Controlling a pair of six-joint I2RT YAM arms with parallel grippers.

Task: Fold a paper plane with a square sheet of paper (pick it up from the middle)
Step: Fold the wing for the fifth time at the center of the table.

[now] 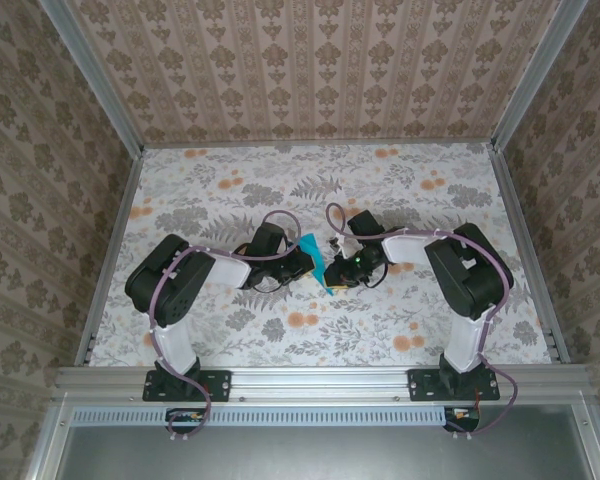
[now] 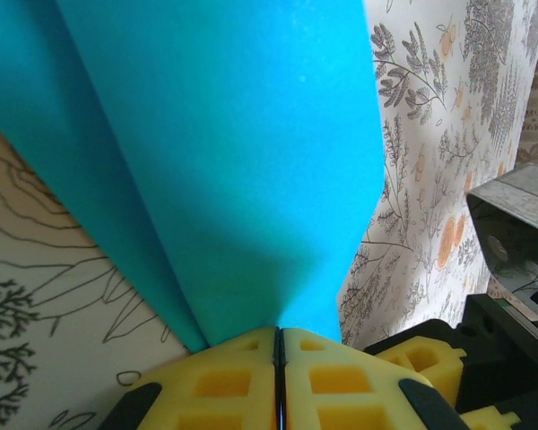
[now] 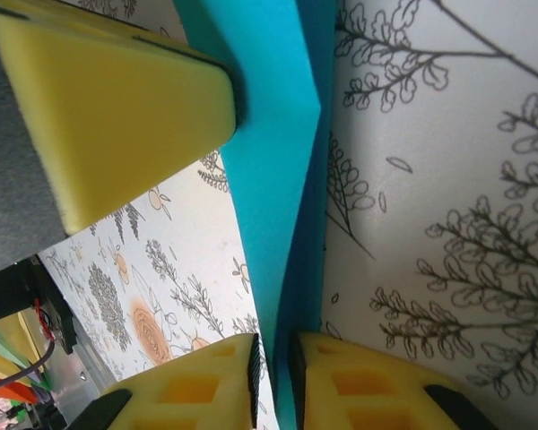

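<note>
The creased teal-blue sheet of paper (image 1: 316, 262) stands between the arms, long axis running near-to-far; left gripper (image 2: 278, 336) clamps it, right gripper (image 3: 273, 358) is still part open around it

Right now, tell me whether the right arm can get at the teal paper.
Probably yes: the teal paper runs between the nearly closed fingers of the right gripper, with nothing in the way. The left gripper pinches the same sheet close by, so room is tight.

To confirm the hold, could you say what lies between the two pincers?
The teal paper, pinched by left pincer but not yet by right pincer; top view shows it.
</note>
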